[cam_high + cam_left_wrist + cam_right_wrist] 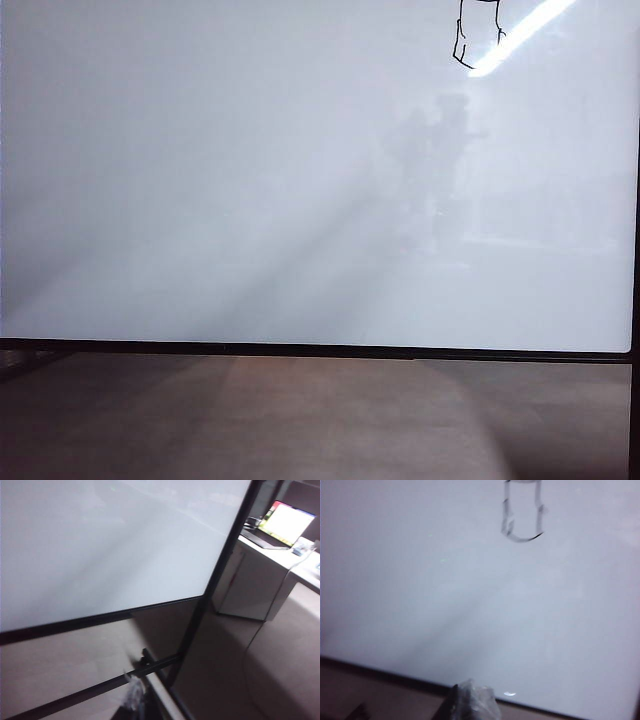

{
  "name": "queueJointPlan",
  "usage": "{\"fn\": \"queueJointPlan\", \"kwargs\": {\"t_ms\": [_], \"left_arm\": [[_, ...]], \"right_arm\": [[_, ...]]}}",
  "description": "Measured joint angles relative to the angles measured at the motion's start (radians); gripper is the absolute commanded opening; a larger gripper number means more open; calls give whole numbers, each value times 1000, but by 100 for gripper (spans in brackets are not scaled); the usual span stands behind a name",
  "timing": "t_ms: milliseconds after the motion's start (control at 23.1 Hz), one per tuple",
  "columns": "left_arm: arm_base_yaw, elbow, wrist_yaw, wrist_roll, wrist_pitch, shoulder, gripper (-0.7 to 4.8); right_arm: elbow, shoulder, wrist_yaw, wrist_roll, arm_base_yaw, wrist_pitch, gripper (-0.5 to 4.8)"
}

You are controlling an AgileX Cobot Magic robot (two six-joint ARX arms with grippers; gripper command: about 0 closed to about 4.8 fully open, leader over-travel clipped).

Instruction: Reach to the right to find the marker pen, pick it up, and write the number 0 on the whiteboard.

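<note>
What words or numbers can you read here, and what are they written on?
"0": a boxy hand-drawn number 0 on the whiteboard, its top cut off by the picture edge.
Laptop screen on the desk beyond the board: too blurred to read.
No other words, labels or signs show.

Dim, hazy frames; whiteboard [250, 180] glare.
</note>
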Motion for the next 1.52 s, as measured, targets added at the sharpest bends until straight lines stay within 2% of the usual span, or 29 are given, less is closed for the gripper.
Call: {"fn": "queueJointPlan", "kwargs": {"t_ms": [260, 477, 693, 997, 1170, 1517], "left_arm": [[0, -198, 10, -18, 237, 0, -5], [0, -285, 31, -18, 270, 0, -5], [0, -362, 34, -18, 272, -1, -5], [-1, -468, 36, -17, 314, 0, -5], [-1, -468, 67, 9, 335, -3, -5], [-1, -468, 70, 13, 294, -4, -5]], "right_arm": [[-137, -57, 28, 1, 168, 5, -5], [-237, -64, 68, 2, 279, 9, -5], [-322, -66, 78, 7, 344, 19, -5], [-429, -69, 76, 85, 365, 50, 0], [-465, -74, 74, 82, 365, 59, 0], [-513, -166, 74, 80, 365, 49, 0]]}}
